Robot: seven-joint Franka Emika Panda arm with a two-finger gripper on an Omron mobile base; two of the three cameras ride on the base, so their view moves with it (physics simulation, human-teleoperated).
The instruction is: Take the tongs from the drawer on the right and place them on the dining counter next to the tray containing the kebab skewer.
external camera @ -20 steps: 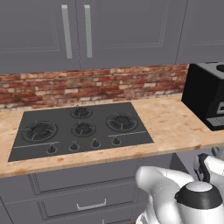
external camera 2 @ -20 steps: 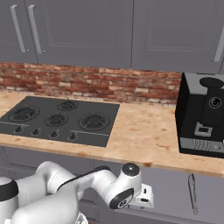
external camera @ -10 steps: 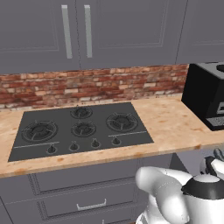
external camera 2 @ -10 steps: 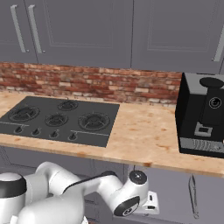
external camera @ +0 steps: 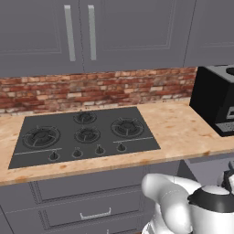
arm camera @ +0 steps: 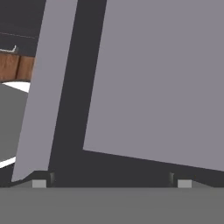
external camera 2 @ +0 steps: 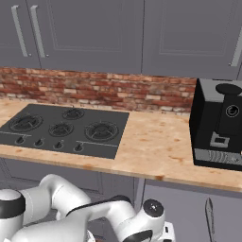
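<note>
Hand view: the tool [arm camera: 109, 183] faces flat grey cabinet panels at close range, its two fingertips [arm camera: 39, 183] set wide apart with nothing between them. A plain panel [arm camera: 162, 83], bordered by a dark gap, may be the drawer front, though this cannot be confirmed; in the right base view the tongs lie inside an open drawer. In the right base view the arm [external camera 2: 142, 222] reaches low beneath the bench [external camera 2: 156, 151], at the cabinets right of the hob [external camera 2: 66, 127] and below the black machine [external camera 2: 220, 125]. The left base view shows the same hob and bench edge, with the arm at lower right. Risk: the open fingers may press against the drawer's walls or close without catching the tongs.
</note>
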